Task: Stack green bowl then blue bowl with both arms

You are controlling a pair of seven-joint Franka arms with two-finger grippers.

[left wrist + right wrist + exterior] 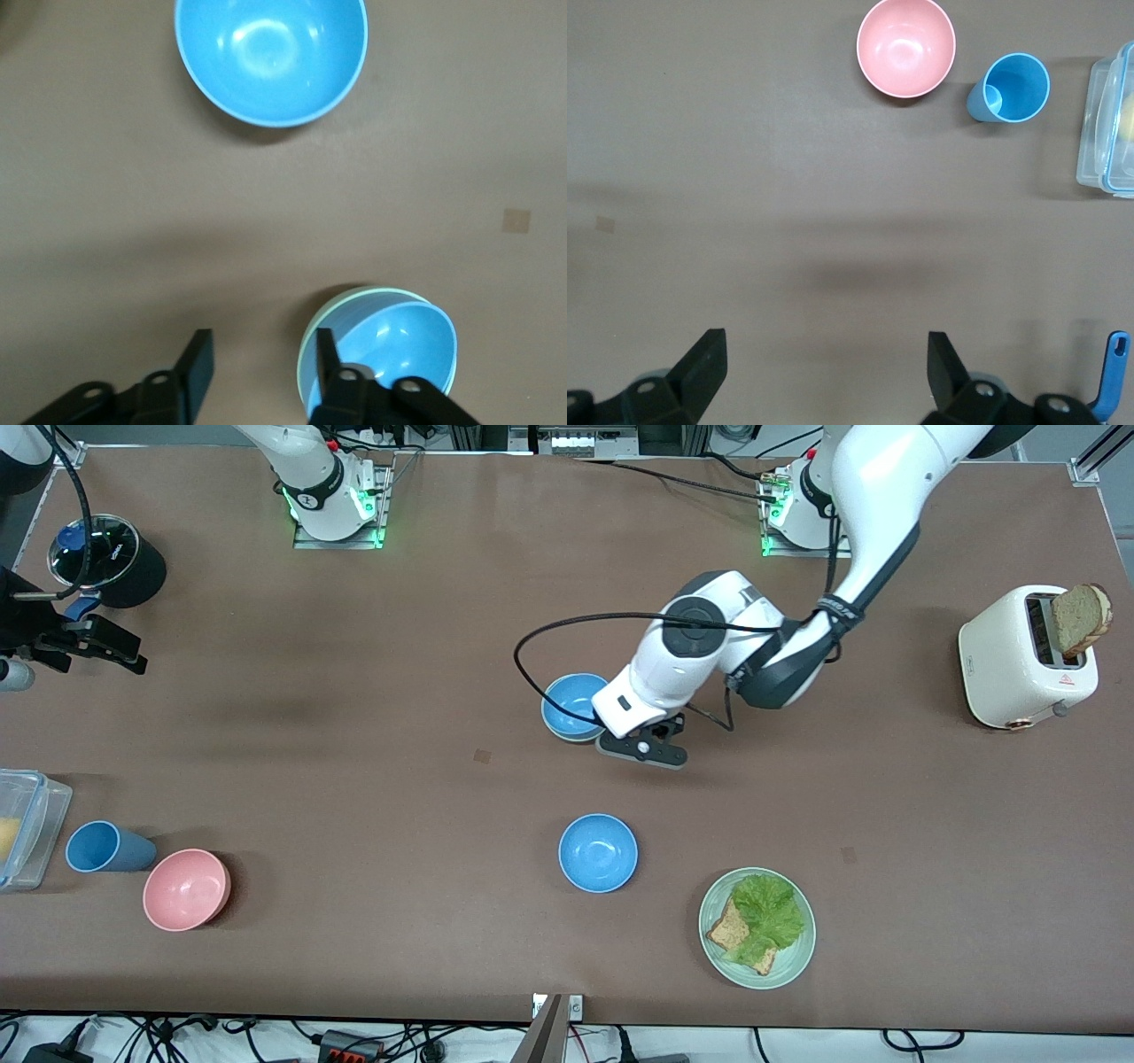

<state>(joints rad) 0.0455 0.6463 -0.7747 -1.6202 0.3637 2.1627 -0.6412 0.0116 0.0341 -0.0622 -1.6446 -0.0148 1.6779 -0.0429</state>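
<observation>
A sky-blue bowl (570, 702) sits nested inside the pale green bowl (574, 737) near the table's middle; in the left wrist view the blue bowl (399, 345) shows with the green bowl's rim (354, 298) around it. My left gripper (641, 742) hangs well above the table just beside this stack, toward the left arm's end; it is open and empty (263, 363), with its fingers well above the stack's rim. A second blue bowl (598, 852) (270, 57) stands alone, nearer the front camera. My right gripper (93, 640) (824, 363) waits open and empty over the right arm's end of the table.
A green plate (796, 957) with lettuce and bread lies near the front edge. A pink bowl (186, 888), a blue cup (106, 847) and a clear container (31, 824) stand at the right arm's end. A black pot (111, 558) and a toaster (1019, 660) stand at opposite ends.
</observation>
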